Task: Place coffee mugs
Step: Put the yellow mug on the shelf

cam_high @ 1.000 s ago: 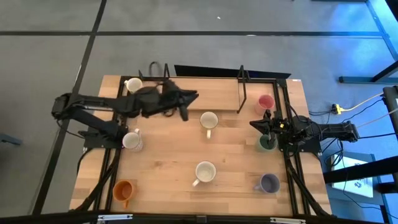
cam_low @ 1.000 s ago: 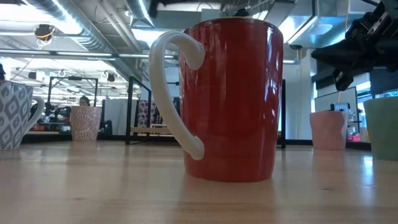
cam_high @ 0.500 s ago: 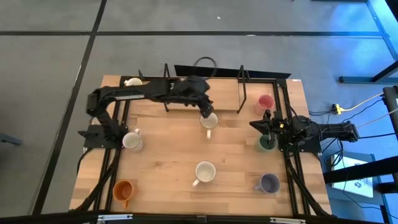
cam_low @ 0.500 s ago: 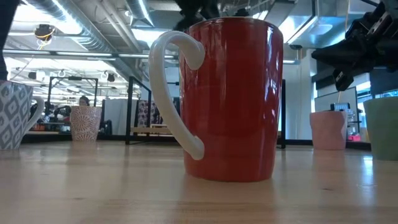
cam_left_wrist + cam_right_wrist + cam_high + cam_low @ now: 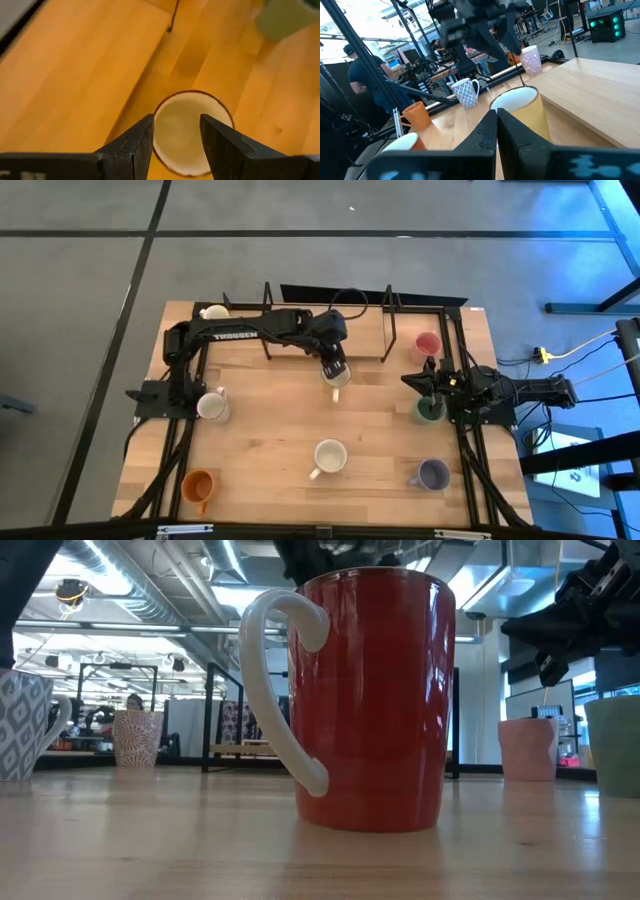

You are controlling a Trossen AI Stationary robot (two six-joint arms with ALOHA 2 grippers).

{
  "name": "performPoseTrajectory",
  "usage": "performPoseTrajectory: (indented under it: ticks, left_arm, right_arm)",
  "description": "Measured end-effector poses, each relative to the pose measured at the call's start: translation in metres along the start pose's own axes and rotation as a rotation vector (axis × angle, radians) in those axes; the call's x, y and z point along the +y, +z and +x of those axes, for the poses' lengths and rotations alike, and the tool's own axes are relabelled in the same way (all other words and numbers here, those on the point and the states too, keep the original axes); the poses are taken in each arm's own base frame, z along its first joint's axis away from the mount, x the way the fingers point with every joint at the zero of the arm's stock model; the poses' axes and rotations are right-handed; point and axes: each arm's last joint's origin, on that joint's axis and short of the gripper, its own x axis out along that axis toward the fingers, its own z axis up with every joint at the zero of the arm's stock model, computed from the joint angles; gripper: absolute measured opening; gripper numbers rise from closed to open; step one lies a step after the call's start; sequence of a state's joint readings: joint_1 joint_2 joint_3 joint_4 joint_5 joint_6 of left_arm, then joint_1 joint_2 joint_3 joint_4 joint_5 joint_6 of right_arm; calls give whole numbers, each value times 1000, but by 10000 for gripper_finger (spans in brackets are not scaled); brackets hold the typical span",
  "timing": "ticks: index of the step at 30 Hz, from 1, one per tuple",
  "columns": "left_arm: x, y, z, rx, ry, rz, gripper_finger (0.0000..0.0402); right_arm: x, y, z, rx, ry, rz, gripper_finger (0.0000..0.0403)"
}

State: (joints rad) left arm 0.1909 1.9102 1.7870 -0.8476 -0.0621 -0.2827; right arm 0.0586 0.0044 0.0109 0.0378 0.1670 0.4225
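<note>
Several mugs stand upright on their bases on the wooden table [image 5: 260,440]. My left gripper [image 5: 336,367] is open and points down over a mug with a cream inside and a dark red rim [image 5: 192,131] [image 5: 337,376]; its fingers [image 5: 137,142] stand above the rim on either side without touching. My right gripper [image 5: 424,385] is shut [image 5: 496,125] and raised beside the green mug [image 5: 428,410], near the pink-red mug [image 5: 427,345]. In the low view a red mug with a white handle [image 5: 370,700] fills the middle.
Other mugs: a white one [image 5: 215,313] at the far left, a patterned one [image 5: 212,405], orange [image 5: 198,485], cream [image 5: 330,455], purple-grey [image 5: 433,473]. A black metal frame with a raised wooden board [image 5: 400,330] stands at the far edge. People show in the room behind.
My left arm has stretched out toward the table's right, carrying its gripper from left of the far middle mug to right above it, with the fingers now pointing down. No mug has moved.
</note>
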Motion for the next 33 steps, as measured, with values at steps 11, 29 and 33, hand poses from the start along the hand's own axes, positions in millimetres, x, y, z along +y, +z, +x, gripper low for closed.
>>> performPoseTrajectory:
  ticks: [11, 29, 33]
  left_arm:
    - [0, -13, 55, 129, 60, 16, 154]
    - [8, -3, 35, 89, 111, 79, 154]
    - [19, -12, 53, 165, 74, 57, 154]
  right_arm:
    - [0, 0, 0, 1, 0, -1, 1]
    - [0, 0, 0, 3, 2, -1, 1]
    - [0, 0, 0, 3, 2, -1, 1]
